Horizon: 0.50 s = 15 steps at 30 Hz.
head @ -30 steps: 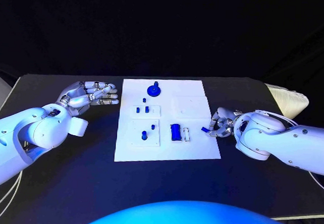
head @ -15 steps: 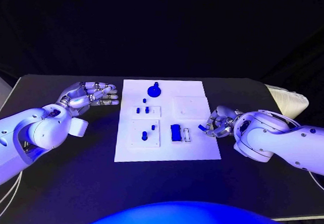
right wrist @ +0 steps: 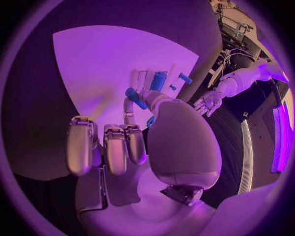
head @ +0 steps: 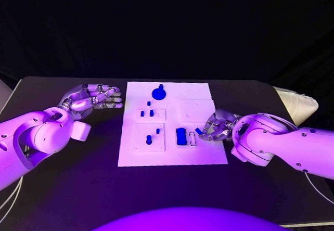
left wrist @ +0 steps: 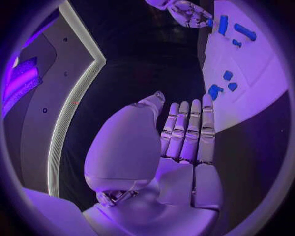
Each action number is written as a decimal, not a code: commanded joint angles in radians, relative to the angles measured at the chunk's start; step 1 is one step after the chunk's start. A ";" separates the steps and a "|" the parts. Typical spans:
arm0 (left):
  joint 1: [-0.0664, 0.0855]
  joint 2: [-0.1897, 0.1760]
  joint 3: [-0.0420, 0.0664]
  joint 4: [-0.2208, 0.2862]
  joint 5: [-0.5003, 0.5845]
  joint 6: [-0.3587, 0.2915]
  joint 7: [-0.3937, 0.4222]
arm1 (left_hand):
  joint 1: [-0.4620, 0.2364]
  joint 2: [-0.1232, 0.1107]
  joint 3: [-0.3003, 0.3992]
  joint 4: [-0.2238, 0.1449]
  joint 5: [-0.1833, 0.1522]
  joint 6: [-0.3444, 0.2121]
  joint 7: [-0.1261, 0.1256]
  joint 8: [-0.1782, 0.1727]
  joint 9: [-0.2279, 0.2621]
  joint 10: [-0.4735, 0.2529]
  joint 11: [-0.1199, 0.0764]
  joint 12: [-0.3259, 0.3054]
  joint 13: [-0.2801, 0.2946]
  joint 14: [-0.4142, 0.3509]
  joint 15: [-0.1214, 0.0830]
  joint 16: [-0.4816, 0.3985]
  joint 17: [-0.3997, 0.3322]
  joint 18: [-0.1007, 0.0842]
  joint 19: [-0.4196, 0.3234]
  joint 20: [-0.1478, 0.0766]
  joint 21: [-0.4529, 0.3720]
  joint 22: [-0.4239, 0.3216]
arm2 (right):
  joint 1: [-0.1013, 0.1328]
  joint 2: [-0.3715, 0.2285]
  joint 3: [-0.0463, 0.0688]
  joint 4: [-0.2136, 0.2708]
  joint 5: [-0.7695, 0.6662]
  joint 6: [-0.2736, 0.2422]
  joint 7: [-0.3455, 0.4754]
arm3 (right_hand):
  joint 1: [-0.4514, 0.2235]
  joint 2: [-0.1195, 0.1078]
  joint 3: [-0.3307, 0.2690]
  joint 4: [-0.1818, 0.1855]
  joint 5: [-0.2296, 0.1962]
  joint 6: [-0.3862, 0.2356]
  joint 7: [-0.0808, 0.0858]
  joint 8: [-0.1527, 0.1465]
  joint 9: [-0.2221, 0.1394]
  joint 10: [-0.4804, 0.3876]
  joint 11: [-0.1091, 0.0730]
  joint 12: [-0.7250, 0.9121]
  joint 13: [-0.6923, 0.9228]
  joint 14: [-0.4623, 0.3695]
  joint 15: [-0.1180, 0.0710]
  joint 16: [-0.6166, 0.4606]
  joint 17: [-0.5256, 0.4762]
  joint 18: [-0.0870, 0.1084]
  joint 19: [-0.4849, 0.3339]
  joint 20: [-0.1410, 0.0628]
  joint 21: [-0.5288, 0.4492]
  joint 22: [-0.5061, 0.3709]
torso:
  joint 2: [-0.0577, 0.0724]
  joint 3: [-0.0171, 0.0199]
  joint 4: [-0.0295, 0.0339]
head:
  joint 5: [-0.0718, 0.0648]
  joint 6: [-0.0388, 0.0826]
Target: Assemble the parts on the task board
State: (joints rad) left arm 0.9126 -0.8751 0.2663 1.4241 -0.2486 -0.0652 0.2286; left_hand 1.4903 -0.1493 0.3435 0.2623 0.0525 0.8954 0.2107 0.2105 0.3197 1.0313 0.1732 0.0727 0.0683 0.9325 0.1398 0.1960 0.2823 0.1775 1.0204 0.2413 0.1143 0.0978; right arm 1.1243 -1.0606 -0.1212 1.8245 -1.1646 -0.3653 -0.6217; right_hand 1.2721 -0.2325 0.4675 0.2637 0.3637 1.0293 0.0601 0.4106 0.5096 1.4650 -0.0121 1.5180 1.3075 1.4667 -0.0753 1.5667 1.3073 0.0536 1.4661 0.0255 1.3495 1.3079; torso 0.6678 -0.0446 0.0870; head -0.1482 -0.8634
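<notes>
The white task board (head: pixel 173 152) lies mid-table. On it stand a round blue knob (head: pixel 159 92), several small blue pegs such as one (head: pixel 148 139) on a raised square plate, and a blue block (head: pixel 181 136). My right hand (head: pixel 216 126) is over the board's right edge and pinches a small blue part (head: pixel 199 131) just right of the block. The right wrist view shows that part (right wrist: pixel 135 97) between thumb and a fingertip, with the block (right wrist: pixel 159 80) beyond. My left hand (head: pixel 93 97) hovers left of the board, fingers apart, holding nothing; its palm (left wrist: pixel 178 147) faces the board (left wrist: pixel 246 73).
A pale ribbed object (head: pixel 299 104) sits at the table's far right edge. Bare black table (head: pixel 74 163) spreads in front of the board and to both sides. A narrow white piece (head: pixel 192 138) lies beside the blue block.
My right hand has moved left with the small blue part, over the board's right edge, nearer the blue block. The left hand has stayed put.
</notes>
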 commanded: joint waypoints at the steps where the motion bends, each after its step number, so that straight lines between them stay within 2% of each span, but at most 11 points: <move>1: -0.001 0.000 0.000 0.004 0.007 0.018 0.004 | -0.002 0.007 0.000 0.006 -0.003 0.004 0.002 -0.004 -0.001 -0.004 0.000 -0.005 0.001 0.008 0.002 -0.005 0.001 0.006 0.007 0.001 -0.006 -0.002 | -0.008 0.014 -0.003 -0.010 0.035 0.003 -0.014 | -0.033 -0.004 0.000 0.010 -0.024 0.003 -0.002 0.001 0.002 0.081 -0.006 0.000 0.234 0.104 -0.009 0.004 0.263 -0.012 0.077 -0.010 -0.002 0.173 | 0.000 0.0002 0.0001 | 0.001 -0.001; 6: -0.001 -0.001 0.000 0.004 0.007 0.019 0.003 | -0.002 0.007 0.000 0.006 -0.003 0.004 0.002 -0.004 -0.001 -0.004 0.000 -0.005 0.001 0.008 0.002 -0.005 0.001 0.006 0.007 0.001 -0.006 -0.002 | -0.019 0.034 -0.005 -0.020 0.041 0.004 -0.029 | -0.079 -0.010 -0.013 0.021 -0.046 0.005 -0.001 0.003 0.004 0.082 -0.005 0.002 0.235 0.104 -0.008 0.004 0.263 -0.012 0.077 -0.009 -0.003 0.173 | 0.000 0.0010 0.0001 | 0.000 -0.003; 8: -0.001 -0.001 0.000 0.004 0.007 0.020 0.003 | -0.002 0.007 0.000 0.006 -0.003 0.004 0.002 -0.004 -0.001 -0.004 0.000 -0.005 0.001 0.008 0.002 -0.005 0.001 0.006 0.007 0.001 -0.006 -0.002 | -0.021 0.040 -0.006 -0.024 0.042 0.004 -0.034 | -0.105 -0.011 -0.026 0.021 -0.025 0.009 -0.002 0.006 0.006 0.083 -0.005 0.004 0.236 0.104 -0.008 0.004 0.263 -0.012 0.078 -0.009 -0.002 0.174 | 0.000 0.0007 -0.0001 | 0.000 -0.003; 15: -0.002 0.005 0.000 -0.001 0.007 0.021 0.004 | -0.003 0.008 0.000 0.007 -0.003 0.004 0.002 -0.004 -0.001 -0.004 0.000 -0.005 0.001 0.008 0.002 -0.006 0.002 0.006 0.007 0.001 -0.006 -0.002 | -0.024 0.054 -0.006 -0.035 0.040 0.005 -0.045 | -0.120 -0.009 -0.034 0.022 -0.021 0.011 -0.002 0.007 0.007 0.083 -0.006 0.005 0.237 0.104 -0.009 0.004 0.263 -0.012 0.078 -0.009 -0.002 0.175 | 0.002 0.0000 -0.0013 | 0.000 -0.004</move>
State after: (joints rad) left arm 0.9124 -0.8738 0.2662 1.4227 -0.2478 -0.0626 0.2275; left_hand 1.4903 -0.1493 0.3435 0.2622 0.0525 0.8954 0.2107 0.2106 0.3197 1.0313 0.1732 0.0727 0.0683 0.9326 0.1398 0.1960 0.2822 0.1774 1.0203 0.2413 0.1143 0.0971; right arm 1.1020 -1.0085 -0.1271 1.7905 -1.1274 -0.3652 -0.6508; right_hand 1.1593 -0.2380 0.4404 0.2871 0.3368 1.0371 0.0525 0.4195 0.5174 1.4650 -0.0122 1.5180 1.3075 1.4667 -0.0753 1.5667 1.3073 0.0535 1.4661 0.0256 1.3495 1.3077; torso 0.6683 -0.0440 0.0864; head -0.1476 -0.8673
